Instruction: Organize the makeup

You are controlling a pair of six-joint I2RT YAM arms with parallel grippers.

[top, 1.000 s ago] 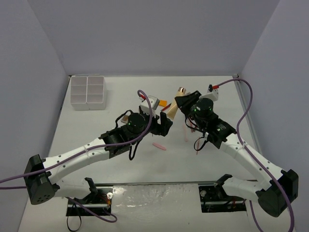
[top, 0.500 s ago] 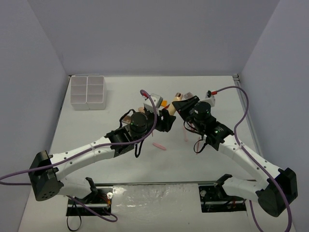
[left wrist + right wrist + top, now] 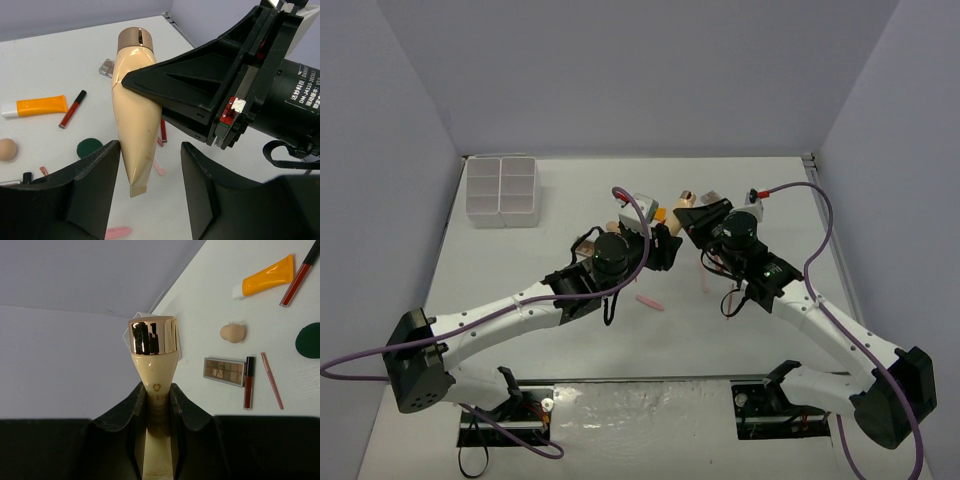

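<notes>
I read this as a handover in the middle of sorting; the right gripper [image 3: 156, 395] is clamped on the beige tube [image 3: 135, 115] just below its shiny copper cap, holding it up off the table [image 3: 570, 190] above the scattered pieces. My left gripper [image 3: 150, 150] stands with its jaws apart on either side of the tube's crimped tail; the right-hand finger is plainly clear of it, while the other may be grazing the tube's side, though the wrist view is too oblique for me to be sure. Below lie the orange tube [image 3: 40, 106], a dark-red stick [image 3: 72, 109], the dark-green compact [image 3: 89, 148] and the sponge [image 3: 7, 149]; an eyeshadow palette [image 3: 225, 371] shows in the right wrist view. The white box [image 3: 502, 187] sits well apart at the far left corner. Next I would bring the left jaws together squarely on the tail before the right lets go; the tube looks soft and tapered, so a skewed pinch could let it slip.
</notes>
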